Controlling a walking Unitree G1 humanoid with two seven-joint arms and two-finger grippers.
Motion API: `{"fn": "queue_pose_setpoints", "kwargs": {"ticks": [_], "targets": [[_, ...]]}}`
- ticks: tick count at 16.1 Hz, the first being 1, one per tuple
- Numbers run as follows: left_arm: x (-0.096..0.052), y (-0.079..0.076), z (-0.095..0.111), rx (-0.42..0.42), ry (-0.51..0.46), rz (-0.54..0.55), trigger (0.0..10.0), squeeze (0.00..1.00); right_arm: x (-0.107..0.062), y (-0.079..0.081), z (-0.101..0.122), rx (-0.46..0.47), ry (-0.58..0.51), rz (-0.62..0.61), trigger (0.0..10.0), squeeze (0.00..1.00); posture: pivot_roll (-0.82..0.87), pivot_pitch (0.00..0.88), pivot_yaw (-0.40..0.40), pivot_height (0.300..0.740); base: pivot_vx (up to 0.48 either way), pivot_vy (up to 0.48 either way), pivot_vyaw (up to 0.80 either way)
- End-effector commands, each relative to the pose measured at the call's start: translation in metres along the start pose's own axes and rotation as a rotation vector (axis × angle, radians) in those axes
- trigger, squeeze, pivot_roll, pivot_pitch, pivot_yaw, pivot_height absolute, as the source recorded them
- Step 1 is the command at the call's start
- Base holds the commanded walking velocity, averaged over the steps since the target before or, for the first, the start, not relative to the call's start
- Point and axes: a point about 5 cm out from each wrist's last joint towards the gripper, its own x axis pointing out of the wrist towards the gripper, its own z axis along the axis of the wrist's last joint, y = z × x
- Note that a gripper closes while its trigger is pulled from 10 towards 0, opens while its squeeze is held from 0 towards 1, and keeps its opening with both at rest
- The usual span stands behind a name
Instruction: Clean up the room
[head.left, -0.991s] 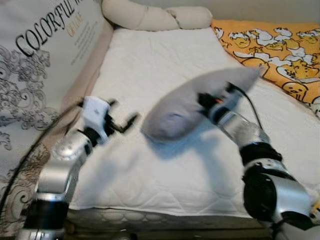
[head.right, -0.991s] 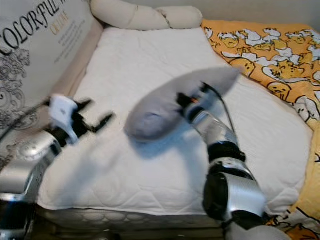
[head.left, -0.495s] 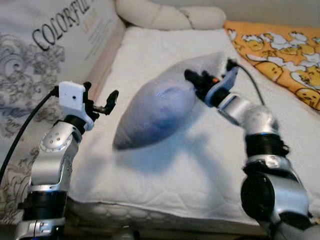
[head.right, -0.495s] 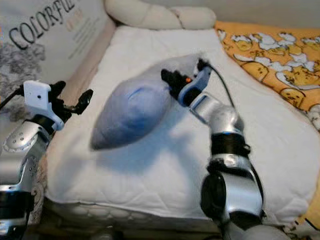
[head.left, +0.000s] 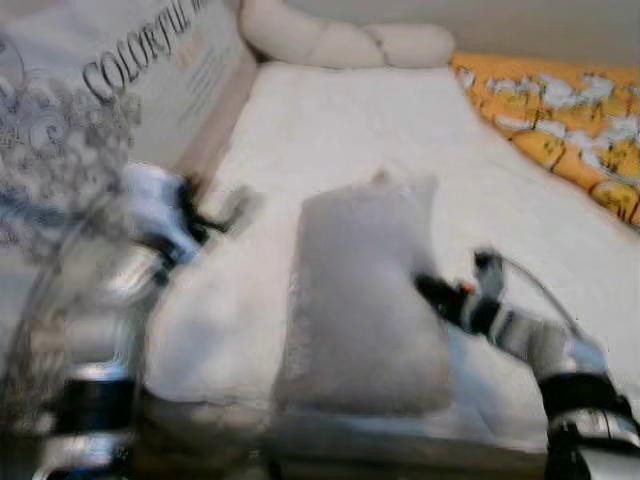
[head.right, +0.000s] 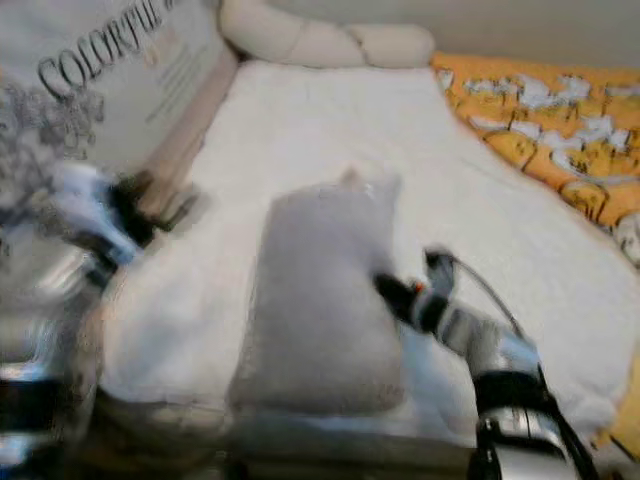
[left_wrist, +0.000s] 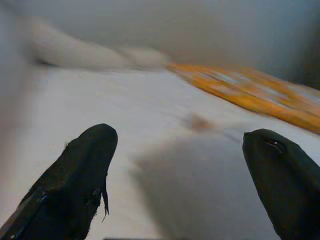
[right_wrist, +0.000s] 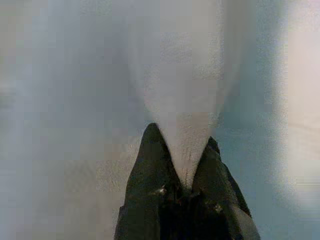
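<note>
A grey pillow (head.left: 365, 300) lies nearly flat at the front edge of the bed (head.left: 330, 130), its lower end at that edge and its top, with a small tuft, pointing toward the middle of the white mattress. The right gripper (head.left: 432, 291) meets the pillow at its right side, about halfway up, and in the right wrist view the two black fingers (right_wrist: 150, 165) are pinched together on a fold of the grey cloth, which bulges away beyond them. The silver right arm (head.left: 540, 345) reaches in from the bed's front right corner. The left gripper (left_wrist: 180, 170) is held over the left edge of the bed, just beside the pillow but apart from it; its fingers (left_wrist: 82, 165) are spread wide with nothing between them, and past them the wrist view shows the grey pillow as a blurred mass on the white mattress. The left arm (head.left: 120, 300) is heavily blurred in the head views. Along the left side of the bed stands a large printed panel (head.left: 90, 110) with lettering and dark scrollwork. A long cream bolster (head.left: 345, 42) lies across the far end of the bed, and an orange blanket (head.left: 560, 120) with white cartoon figures covers the far right corner and right edge.
</note>
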Motion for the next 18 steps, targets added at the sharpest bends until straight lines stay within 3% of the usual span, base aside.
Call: {"fn": "queue_pose_setpoints", "kwargs": {"ticks": [1, 3, 4, 8, 10, 13, 14, 16, 18], "targets": [[0.007, -0.012, -0.023, -0.052, 0.083, -0.1, 10.0, 1.0, 0.0, -0.012, -0.006, -0.008, 0.0, -0.099, 0.0, 0.0, -0.02, 0.0, 0.016, 0.74, 0.0, 0.0, 0.0], [0.012, -0.014, -0.03, -0.077, 0.104, -0.116, 10.0, 1.0, 0.0, -0.012, -0.006, -0.012, 0.001, -0.101, 0.0, 0.0, -0.02, 0.0, 0.015, 0.74, 0.0, 0.0, 0.0], [0.036, -0.024, -0.049, -0.267, 0.158, -0.193, 10.0, 1.0, 0.004, -0.005, -0.008, -0.077, 0.031, -0.066, 0.0, 0.0, -0.04, 0.0, 0.009, 0.74, 0.0, 0.0, 0.0], [0.05, -0.047, -0.077, -0.441, 0.249, -0.305, 10.0, 1.0, 0.006, -0.011, -0.008, -0.126, 0.033, -0.087, 0.0, 0.0, -0.08, 0.0, 0.026, 0.74, 0.0, 0.0, 0.0], [0.052, -0.051, -0.097, -0.415, 0.332, -0.267, 10.0, 1.0, 0.005, -0.012, -0.005, -0.129, 0.027, -0.087, 0.0, 0.0, -0.11, 0.0, 0.038, 0.74, 0.0, 0.0, 0.0], [0.05, -0.038, -0.101, -0.525, 0.279, -0.168, 10.0, 1.0, 0.005, -0.012, -0.004, -0.131, 0.02, -0.079, 0.0, 0.0, -0.12, 0.0, 0.047, 0.74, 0.0, 0.0, 0.0], [0.047, -0.04, -0.105, -0.534, 0.302, -0.198, 10.0, 1.0, 0.005, -0.013, -0.005, -0.132, 0.023, -0.078, 0.0, 0.0, -0.12, 0.0, 0.041, 0.74, 0.0, 0.0, 0.0], [0.042, -0.031, -0.116, -0.449, 0.351, -0.078, 10.0, 1.0, 0.007, -0.011, -0.006, -0.135, 0.032, -0.075, 0.0, 0.0, -0.12, 0.0, 0.031, 0.74, 0.0, 0.0, 0.0], [0.036, -0.019, -0.119, -0.453, 0.348, 0.029, 10.0, 1.0, 0.008, -0.009, -0.005, -0.139, 0.034, -0.067, 0.0, 0.0, -0.12, 0.0, 0.03, 0.74, 0.0, 0.0, 0.0]]}}
